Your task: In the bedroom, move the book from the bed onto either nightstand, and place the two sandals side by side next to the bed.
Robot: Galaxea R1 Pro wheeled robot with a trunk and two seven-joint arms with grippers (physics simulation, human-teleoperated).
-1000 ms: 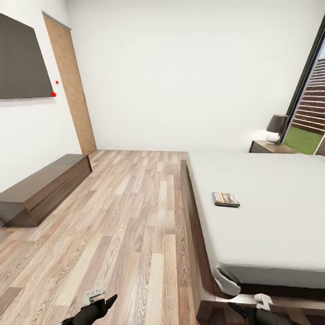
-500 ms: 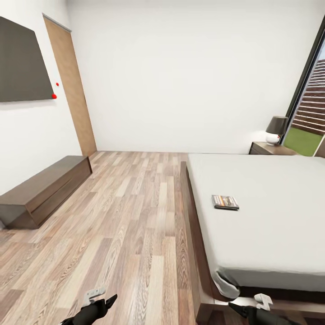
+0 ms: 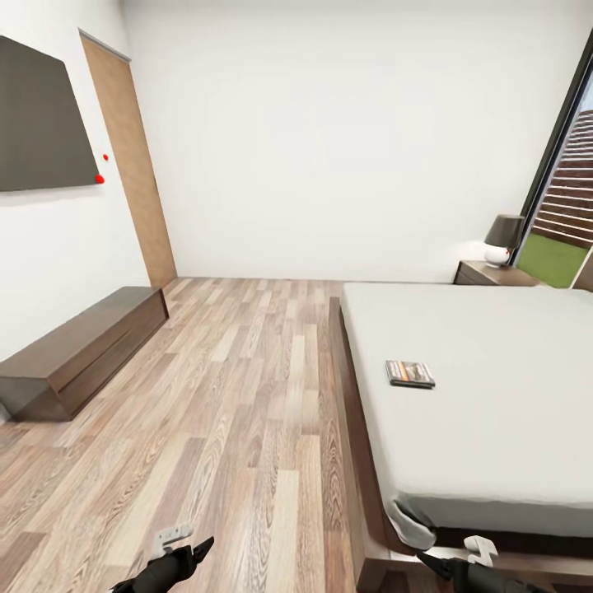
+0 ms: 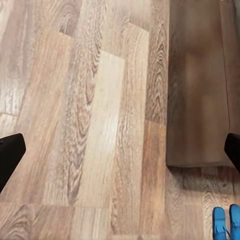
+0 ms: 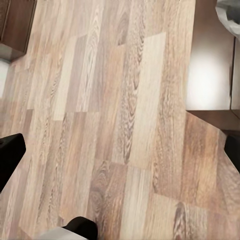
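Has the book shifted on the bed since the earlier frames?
No. The book keeps its spot relative to the bed's near edge; only the camera view shifted.

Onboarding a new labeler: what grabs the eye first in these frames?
The big bed with its plain grey mattress fills the right side, a small dark book lying alone near its left edge. Left of it runs bare wood floor to a long low bench by the wall. Bright blue sandals peek in on the floor.
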